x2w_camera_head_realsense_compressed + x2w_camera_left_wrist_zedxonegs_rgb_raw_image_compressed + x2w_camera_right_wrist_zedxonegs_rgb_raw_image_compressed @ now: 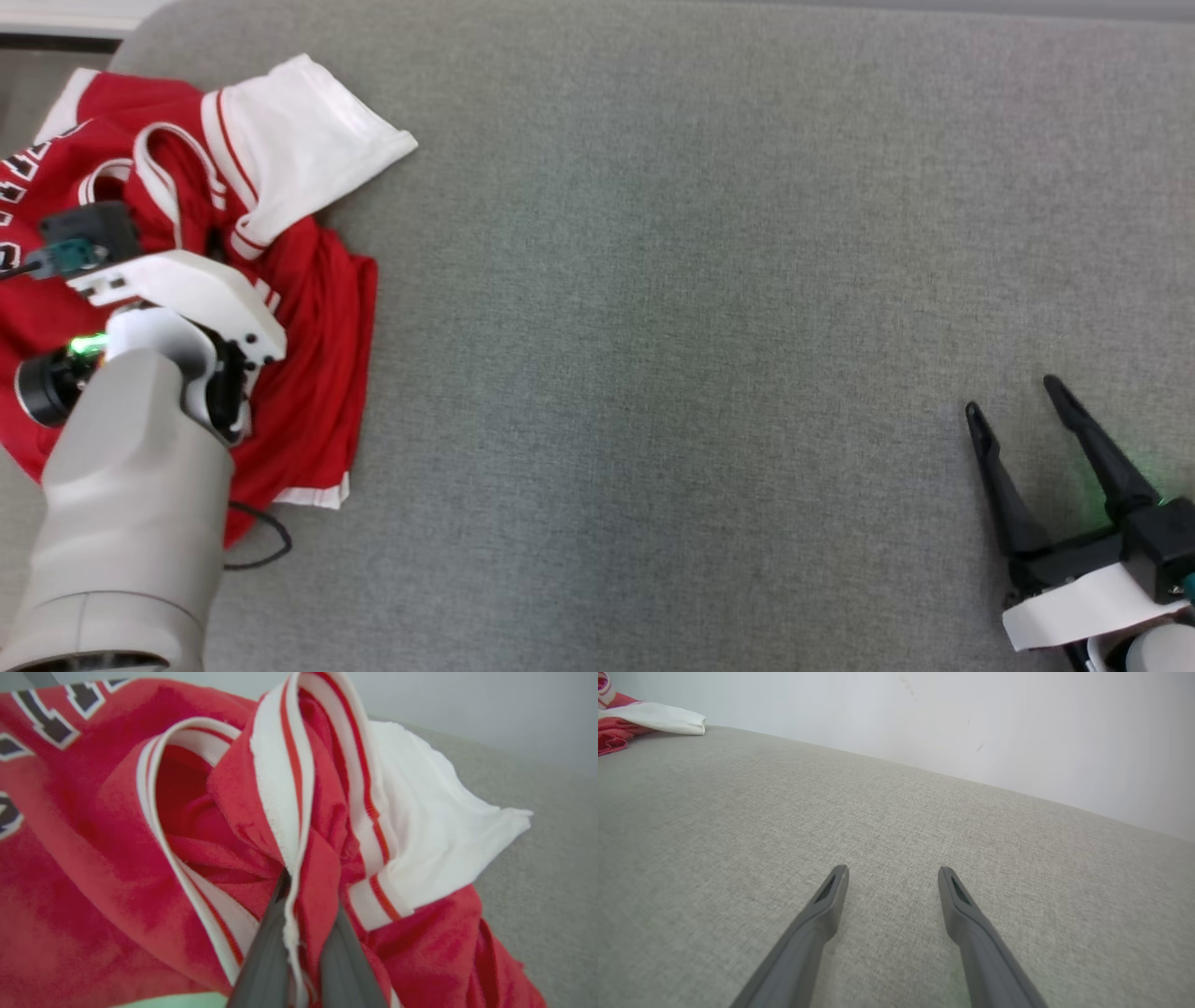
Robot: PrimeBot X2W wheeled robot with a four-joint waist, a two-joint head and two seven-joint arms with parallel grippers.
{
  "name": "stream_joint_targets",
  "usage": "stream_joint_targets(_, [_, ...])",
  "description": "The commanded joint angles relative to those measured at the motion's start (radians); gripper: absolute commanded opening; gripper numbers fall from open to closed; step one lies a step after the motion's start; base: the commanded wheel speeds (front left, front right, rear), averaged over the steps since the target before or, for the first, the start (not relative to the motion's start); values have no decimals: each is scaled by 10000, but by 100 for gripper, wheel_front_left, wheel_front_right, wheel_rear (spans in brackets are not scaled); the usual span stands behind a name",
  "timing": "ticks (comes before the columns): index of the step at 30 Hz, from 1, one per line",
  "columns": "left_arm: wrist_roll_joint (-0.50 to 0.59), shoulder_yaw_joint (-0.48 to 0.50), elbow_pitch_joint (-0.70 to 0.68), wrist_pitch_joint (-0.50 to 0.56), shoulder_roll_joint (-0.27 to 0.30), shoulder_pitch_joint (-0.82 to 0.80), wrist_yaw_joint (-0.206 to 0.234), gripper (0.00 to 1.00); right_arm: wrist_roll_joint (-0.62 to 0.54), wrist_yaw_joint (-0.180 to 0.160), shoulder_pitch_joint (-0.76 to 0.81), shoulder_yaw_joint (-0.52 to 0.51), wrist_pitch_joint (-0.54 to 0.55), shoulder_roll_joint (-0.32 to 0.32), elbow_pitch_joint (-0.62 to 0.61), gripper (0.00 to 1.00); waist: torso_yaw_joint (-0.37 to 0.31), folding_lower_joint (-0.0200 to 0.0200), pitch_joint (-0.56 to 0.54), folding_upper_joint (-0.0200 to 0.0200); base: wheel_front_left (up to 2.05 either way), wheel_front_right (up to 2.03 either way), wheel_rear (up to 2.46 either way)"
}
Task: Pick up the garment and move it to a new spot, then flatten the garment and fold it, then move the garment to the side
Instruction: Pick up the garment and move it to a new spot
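The garment [317, 355], a red jersey with a white sleeve [299, 140] and black white-outlined letters, lies crumpled at the far left of the grey fabric surface [700, 327]. My left arm reaches over it, and its wrist housing hides the fingers in the head view. In the left wrist view my left gripper [306, 891] is shut on a bunched fold of the garment [93, 858], with white-striped trim pinched between the fingers [266, 952]. My right gripper [1011, 397] stands open at the lower right, far from the garment, with nothing between its fingers [822, 905]. The garment's edge [616, 732] shows far off in the right wrist view.
The grey surface stretches wide between the two arms. Its rounded back-left corner meets a pale floor or wall [56, 19]. A thin black cable [266, 551] loops beside my left forearm. A plain white wall [971, 728] rises behind the surface's far edge.
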Motion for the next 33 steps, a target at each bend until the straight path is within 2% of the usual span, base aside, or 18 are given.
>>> stream_joint_targets(1, [-142,128,-95,-310,168,-127,-50,0,48,-28,232,41,54,64,159,100,35,-1,-245,0,0,0,0])
stream_joint_targets(8, [-129,26,-621,-1279,503,-529,-443,0,215,-28,361,35,15,348,440,100,92,-1,-1273,0,0,0,0])
stream_joint_targets(15, [-56,-215,-1327,-1160,854,-1025,-907,0,421,-28,499,71,-2,748,657,100,-98,-1,-2203,0,0,0,0])
stream_joint_targets(23, [-228,-654,-3483,110,1082,-1421,-1438,0,435,-28,782,-96,-3,1421,677,100,-564,-1,-2931,0,0,0,0])
stream_joint_targets(27, [-626,-991,-5413,1166,887,-972,-1591,0,401,-28,939,-258,-4,1613,610,100,-795,-1,-3067,0,0,0,0])
stream_joint_targets(33, [-1635,-1432,-9020,3155,516,354,-1658,0,385,-28,934,-351,-3,1773,524,100,-1347,-1,-3117,0,0,0,0])
